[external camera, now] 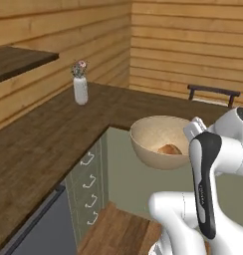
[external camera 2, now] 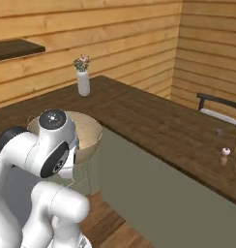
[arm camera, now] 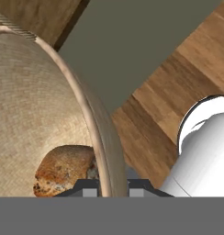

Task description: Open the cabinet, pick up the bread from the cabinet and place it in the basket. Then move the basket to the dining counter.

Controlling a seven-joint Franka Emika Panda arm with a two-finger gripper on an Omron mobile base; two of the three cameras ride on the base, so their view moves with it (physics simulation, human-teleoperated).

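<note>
The fingers [arm camera: 113, 188] are clenched on the near rim of the basket [external camera: 156, 132], which hangs in the air with the bread [external camera: 169, 149] inside. The dining counter [external camera: 54, 134] lies just beyond and left of the basket, its edge beside the far rim.

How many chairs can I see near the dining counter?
1. A black-framed chair stands behind the far side of the dining counter, near the wooden wall; the right base view shows it at the right edge. Others may be outside the pictures.
</note>
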